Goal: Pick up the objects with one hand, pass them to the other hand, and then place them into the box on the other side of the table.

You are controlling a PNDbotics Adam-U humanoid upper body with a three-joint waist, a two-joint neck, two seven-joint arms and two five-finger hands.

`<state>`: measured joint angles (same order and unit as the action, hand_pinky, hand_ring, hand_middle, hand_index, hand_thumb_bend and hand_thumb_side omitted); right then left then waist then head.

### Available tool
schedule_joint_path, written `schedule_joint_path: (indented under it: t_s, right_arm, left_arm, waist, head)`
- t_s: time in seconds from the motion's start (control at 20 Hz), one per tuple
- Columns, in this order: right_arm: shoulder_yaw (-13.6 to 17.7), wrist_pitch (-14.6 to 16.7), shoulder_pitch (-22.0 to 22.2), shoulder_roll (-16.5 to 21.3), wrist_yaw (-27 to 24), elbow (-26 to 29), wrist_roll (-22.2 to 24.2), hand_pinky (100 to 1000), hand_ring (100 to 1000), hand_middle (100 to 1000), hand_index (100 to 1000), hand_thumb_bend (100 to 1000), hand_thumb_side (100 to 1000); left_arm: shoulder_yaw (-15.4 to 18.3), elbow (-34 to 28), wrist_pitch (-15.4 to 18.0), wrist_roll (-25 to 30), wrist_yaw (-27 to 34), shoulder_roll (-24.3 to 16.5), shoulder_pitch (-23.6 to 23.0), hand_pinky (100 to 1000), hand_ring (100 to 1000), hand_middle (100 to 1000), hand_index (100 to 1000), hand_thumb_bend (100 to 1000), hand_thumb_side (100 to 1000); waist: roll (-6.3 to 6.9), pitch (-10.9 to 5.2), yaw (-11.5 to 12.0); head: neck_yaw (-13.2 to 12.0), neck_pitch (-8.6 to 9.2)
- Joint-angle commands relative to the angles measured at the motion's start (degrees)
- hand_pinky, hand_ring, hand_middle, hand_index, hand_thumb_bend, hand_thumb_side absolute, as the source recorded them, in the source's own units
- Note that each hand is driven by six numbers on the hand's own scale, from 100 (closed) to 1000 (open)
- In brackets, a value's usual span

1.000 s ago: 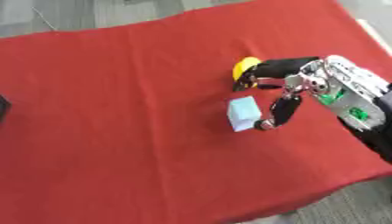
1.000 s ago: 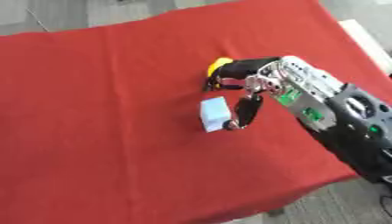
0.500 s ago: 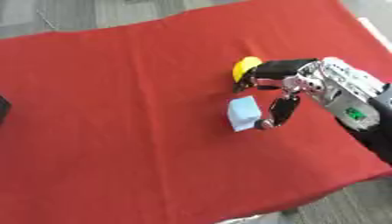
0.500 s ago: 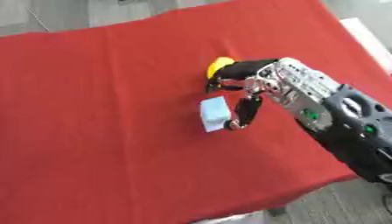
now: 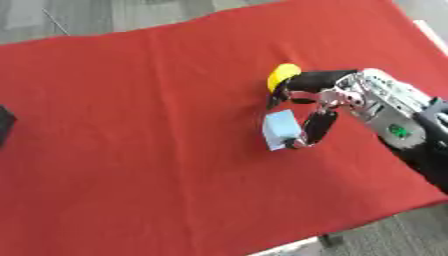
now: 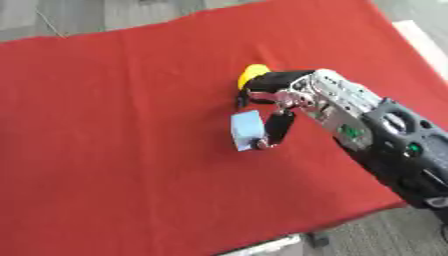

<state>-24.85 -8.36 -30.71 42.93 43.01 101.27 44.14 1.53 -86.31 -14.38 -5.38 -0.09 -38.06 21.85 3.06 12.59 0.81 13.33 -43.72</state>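
Right hand (image 5: 350, 97) fingers curled beside pale blue block (image 5: 281, 129), grasp unclear, left-eye view alone shows dark box (image 5: 4, 124)

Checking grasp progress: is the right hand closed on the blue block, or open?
Open: the right hand has its fingers spread beside the light blue block, not curled round it.

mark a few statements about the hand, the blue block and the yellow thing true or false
1. The right hand is at the light blue block. True.
2. The yellow object sits left of the block, far from the hand. False: it lies just beyond the block, beside the fingers.
3. The table is covered by a red cloth. True.
4. The left hand holds the block. False: no left hand is in view.
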Motion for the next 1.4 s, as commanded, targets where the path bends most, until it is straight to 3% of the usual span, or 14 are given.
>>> schedule_joint_path:
  t_s: [0.05,1.0,1.4]
  right_arm:
    - [0.3,0.2,-0.7,0.6,0.6,-0.1,-0.2,895,839,773,813,444,208]
    - [0.3,0.5,0.5,1.3,1.2,0.4,0.5,894,828,744,774,406,151]
    - [0.6,-1.2,0.8,1.5,-0.1,1.9,-2.0,849,728,611,642,237,100]
  left_arm:
    - [0.4,-0.8,0.1,0.1,-0.2,-1.2,0.9,818,810,789,731,132,782]
    - [0.4,-0.7,0.1,0.1,-0.2,-1.0,0.8,820,811,789,730,124,787]
    - [0.5,-0.7,0.1,0.1,-0.2,-1.1,0.7,821,812,788,729,120,789]
  waist:
    - [0.29,-0.36,0.2]
    - [0.40,-0.11,-0.1]
    - [0.29,-0.16,-0.2]
  head:
    - [-0.1,0.49]
    - [-0.1,0.63]
    - [-0.2,0.65]
